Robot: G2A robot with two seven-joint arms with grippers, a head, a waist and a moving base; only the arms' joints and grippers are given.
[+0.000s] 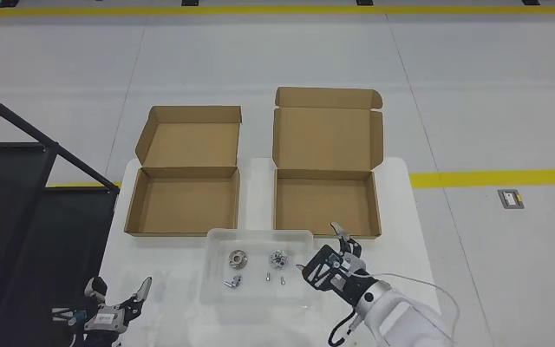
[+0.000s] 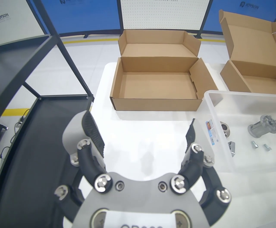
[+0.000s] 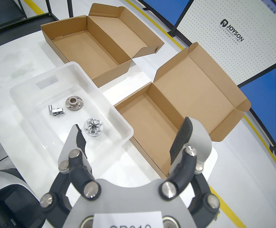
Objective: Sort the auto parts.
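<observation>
Cardboard boxes point(image 1: 183, 206) point(image 1: 326, 204) two, tray point(image 1: 260, 232) one, metal parts point(image 1: 237, 257) point(image 1: 277, 258) point(image 1: 232, 281) point(image 1: 268, 278) point(image 1: 283, 280) five, both grippers point(image 2: 140, 121) point(image 3: 132, 124) spread wide, empty

This looks like a factory-style workshop hall or robot lab. The pale grey floor point(image 1: 260, 61) carries yellow lane lines point(image 1: 277, 9); white pegboard panels point(image 2: 163, 14) stand before blue partitions point(image 2: 97, 19), beside a black metal rack point(image 1: 43, 243).

Left box point(image 1: 182, 204) brown; right box point(image 1: 325, 204) brown; tray point(image 1: 260, 232) clear; parts point(image 1: 237, 258) silver; table point(image 1: 173, 269) white.
</observation>
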